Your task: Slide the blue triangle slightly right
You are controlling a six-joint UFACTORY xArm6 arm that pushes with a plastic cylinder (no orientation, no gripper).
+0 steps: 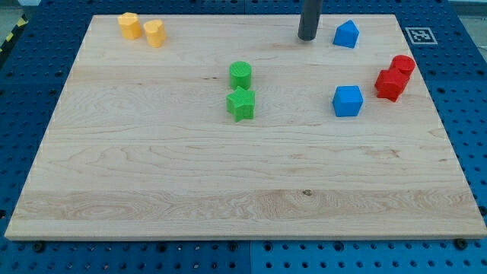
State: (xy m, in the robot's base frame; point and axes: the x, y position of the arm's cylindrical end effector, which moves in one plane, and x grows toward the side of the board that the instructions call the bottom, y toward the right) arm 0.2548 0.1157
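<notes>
The blue triangle (346,34) lies near the view's top, right of centre, on the wooden board (152,167). My tip (307,37) rests on the board just to the left of it, a small gap apart. A blue cube (348,101) sits lower down, below the triangle.
Two red blocks (395,78) touch each other at the view's right. A green cylinder (240,74) stands above a green star (240,104) near the centre. Two yellow blocks (141,29) sit at the top left. A marker tag (418,35) lies off the board's top right corner.
</notes>
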